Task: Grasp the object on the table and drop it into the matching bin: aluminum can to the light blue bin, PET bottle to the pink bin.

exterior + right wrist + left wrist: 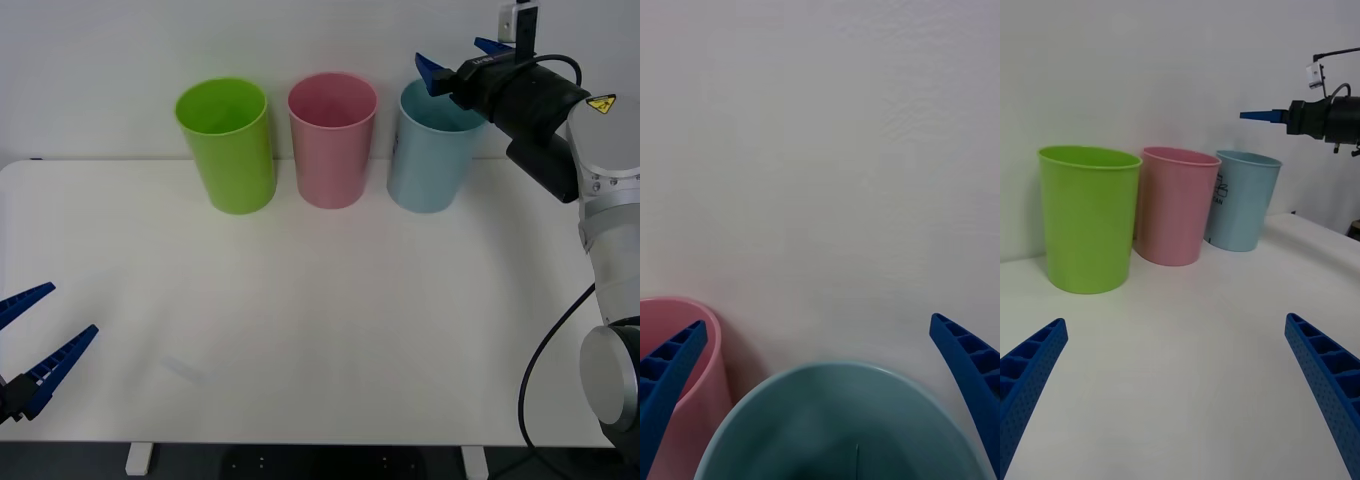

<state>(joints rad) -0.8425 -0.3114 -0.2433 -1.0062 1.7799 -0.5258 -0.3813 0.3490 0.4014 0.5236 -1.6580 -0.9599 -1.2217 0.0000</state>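
Note:
My right gripper (pixel 455 58) hangs open over the mouth of the light blue bin (pixel 425 160), with nothing between its blue fingers. In the right wrist view the light blue bin (pixel 835 420) lies straight below that gripper (pixel 818 324), and the pink bin (pixel 715 397) stands beside it. The aluminum can is out of view, and so is the PET bottle. My left gripper (pixel 68 310) is held open well above the near left part of the white table (pixel 320 320). In the left wrist view my left gripper (pixel 1176 324) faces the pink bin (pixel 1176 210) and the light blue bin (pixel 1244 202).
A green bin (pixel 230 150) stands left of the pink bin (pixel 332 150) in a row along the table's far edge, against a white wall. The right arm's black wrist and cable reach over the table's far right corner.

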